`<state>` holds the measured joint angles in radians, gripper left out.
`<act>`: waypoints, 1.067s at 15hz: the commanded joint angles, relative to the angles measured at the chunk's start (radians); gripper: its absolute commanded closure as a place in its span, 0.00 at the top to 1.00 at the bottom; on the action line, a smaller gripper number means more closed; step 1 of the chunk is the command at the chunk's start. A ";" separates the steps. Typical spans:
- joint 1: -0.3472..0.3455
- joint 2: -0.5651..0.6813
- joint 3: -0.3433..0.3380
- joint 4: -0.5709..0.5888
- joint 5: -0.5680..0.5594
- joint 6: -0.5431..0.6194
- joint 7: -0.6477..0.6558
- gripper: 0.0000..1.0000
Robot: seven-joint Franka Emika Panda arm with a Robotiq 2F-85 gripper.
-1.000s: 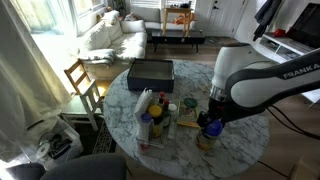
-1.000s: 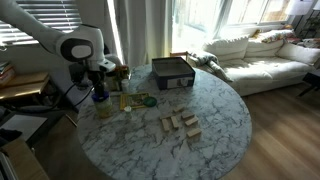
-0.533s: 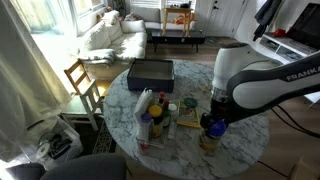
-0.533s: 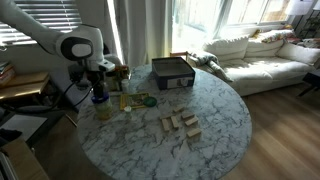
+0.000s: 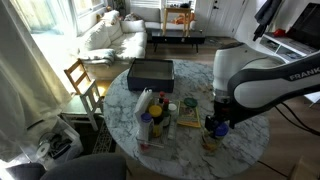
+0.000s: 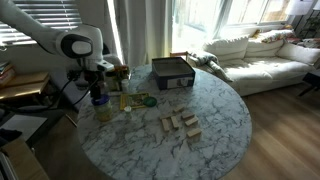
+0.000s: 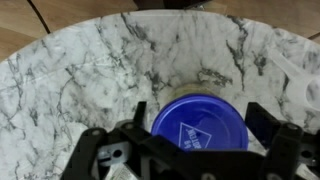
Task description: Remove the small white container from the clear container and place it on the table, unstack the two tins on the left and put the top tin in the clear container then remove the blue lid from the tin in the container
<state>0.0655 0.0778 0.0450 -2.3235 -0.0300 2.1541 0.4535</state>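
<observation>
Wrist view looks straight down on the blue lid, a flat round disc with a pale diamond mark, sitting on the tin, whose pale gold edge peeks out above it. The fingers stand spread to either side of the lid, and a bright gap shows beside one of them, so they look released and not gripping, though contact at the pads is hidden. Whether the tin already sits in the clear container cannot be told from here.

The lid is probably light, stiff and smooth, so it could slip; the rim at opposite sides is the likely place to take hold, squeezing gently so the thin tin does not lift with it.

In both exterior views the gripper hangs low over the stack near the counter edge, well apart from the dark box. These views give that placement, and the clutter of bottles beside it, which the wrist view misses; the lid itself shows blue in both of them.
</observation>
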 commanded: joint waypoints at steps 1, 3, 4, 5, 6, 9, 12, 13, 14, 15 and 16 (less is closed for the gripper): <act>0.003 0.012 -0.004 0.007 -0.021 -0.034 0.015 1.00; 0.002 0.015 -0.006 0.005 -0.014 -0.008 0.016 1.00; 0.001 0.017 -0.006 0.005 -0.008 -0.005 0.014 1.00; 0.001 0.019 -0.006 0.006 -0.005 -0.001 0.014 1.00; 0.001 0.021 -0.006 0.006 0.000 0.005 0.010 1.00; -0.001 0.033 -0.007 0.006 0.009 0.030 0.006 1.00; -0.002 0.050 -0.010 0.004 0.018 0.067 0.004 1.00; -0.002 0.055 -0.012 0.000 0.014 0.082 0.005 1.00; -0.003 0.059 -0.015 -0.004 0.014 0.099 0.004 1.00; -0.004 0.063 -0.018 -0.007 0.012 0.113 0.006 1.00; -0.004 0.067 -0.020 -0.010 0.013 0.127 0.005 1.00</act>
<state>0.0628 0.1260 0.0375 -2.3222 -0.0220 2.2286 0.4536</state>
